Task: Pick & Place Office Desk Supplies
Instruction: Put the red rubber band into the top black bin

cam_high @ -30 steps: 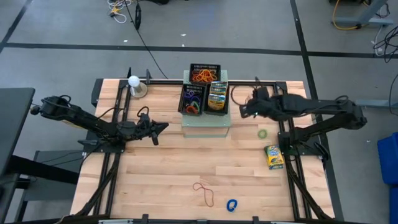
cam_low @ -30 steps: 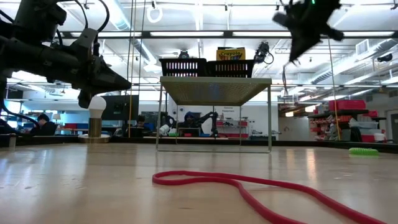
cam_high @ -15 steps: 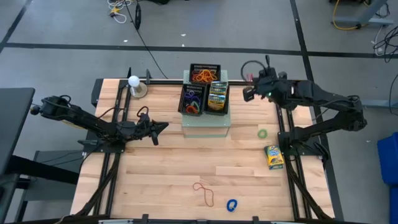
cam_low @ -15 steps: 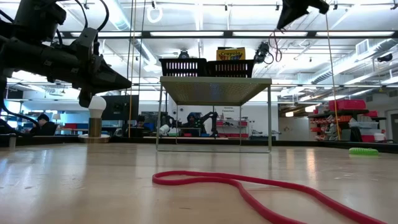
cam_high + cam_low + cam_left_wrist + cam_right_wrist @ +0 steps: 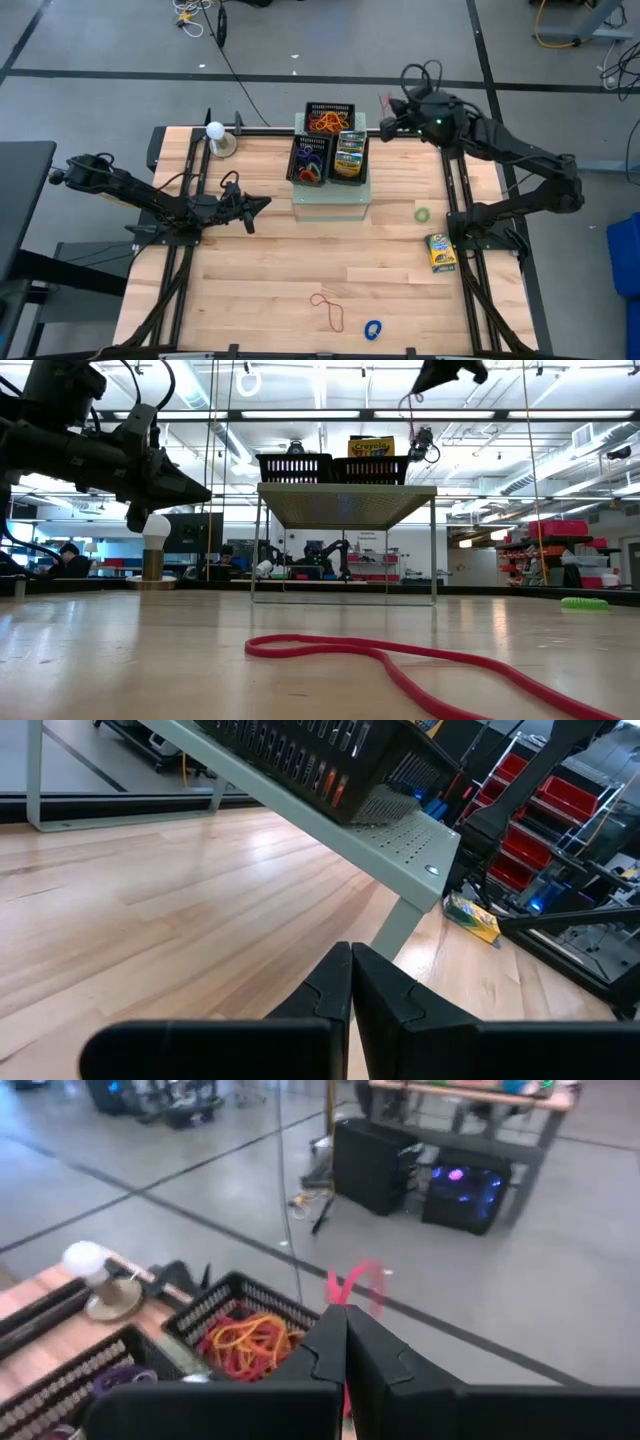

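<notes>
The tabletop [image 5: 270, 260] is pale wood with a straight plank grain. On it stands a pale-green perforated box [image 5: 331, 197] carrying black mesh trays [image 5: 330, 110]: one holds a tangle of orange-brown rubber bands [image 5: 327, 124], another purple and green loops [image 5: 310, 163], the third a yellow-green crayon box [image 5: 349, 156]. A second yellow-green crayon box [image 5: 440, 251] lies on the wood, near a green loop [image 5: 423, 214]. Toward the front lie a thin red band [image 5: 327, 306] and a blue loop [image 5: 373, 329]. Both arms are dark; the right pincer [image 5: 345, 1325] is black, with a red band [image 5: 352, 1283] at its tip. A white ball [image 5: 214, 130] sits on a brown base.
</notes>
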Tool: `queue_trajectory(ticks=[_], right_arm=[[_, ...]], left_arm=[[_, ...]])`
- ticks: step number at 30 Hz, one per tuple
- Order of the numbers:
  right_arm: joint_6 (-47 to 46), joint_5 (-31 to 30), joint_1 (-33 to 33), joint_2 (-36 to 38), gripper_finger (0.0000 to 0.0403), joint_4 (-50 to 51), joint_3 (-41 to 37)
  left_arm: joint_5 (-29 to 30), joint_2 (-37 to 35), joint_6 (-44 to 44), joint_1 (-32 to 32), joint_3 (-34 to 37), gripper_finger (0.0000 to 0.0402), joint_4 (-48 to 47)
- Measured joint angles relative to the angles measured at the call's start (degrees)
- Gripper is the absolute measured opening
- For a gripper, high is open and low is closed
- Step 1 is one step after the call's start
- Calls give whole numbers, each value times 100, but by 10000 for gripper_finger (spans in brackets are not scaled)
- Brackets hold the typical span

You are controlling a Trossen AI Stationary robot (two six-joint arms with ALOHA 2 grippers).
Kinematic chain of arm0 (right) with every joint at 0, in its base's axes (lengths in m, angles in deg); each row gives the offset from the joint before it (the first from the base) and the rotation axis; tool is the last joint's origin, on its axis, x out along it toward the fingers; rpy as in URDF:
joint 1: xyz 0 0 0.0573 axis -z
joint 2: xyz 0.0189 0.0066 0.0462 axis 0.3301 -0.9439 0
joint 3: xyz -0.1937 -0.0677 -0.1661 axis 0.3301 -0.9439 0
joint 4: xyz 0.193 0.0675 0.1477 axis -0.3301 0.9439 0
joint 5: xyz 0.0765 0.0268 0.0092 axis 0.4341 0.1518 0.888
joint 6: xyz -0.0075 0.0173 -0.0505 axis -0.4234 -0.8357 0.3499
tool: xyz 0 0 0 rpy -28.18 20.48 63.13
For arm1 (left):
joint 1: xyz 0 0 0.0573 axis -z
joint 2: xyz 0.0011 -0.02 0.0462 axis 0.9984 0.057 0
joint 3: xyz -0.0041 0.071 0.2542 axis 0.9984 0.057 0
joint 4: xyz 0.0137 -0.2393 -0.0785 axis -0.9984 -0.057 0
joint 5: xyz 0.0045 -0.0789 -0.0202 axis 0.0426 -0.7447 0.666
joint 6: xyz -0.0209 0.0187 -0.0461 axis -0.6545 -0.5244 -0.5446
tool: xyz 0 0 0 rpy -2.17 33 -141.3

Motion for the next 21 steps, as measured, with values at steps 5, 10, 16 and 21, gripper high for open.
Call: queue_trajectory(ticks=[5,10,16,21], right_arm=[[286,462,195,-318,4,-518,-2],[417,1009,465,-709,2,-1127,-4],[433,1733,797,-1331,2,-1859,-4],[468,2208,991,-1893,2,-2418,-4]], left_arm=[[0,0,-2,0,0,17,15],[-2,0,-2,2,0,17,15],[-2,0,-2,2,0,17,15],[-2,0,-2,2,0,17,15]])
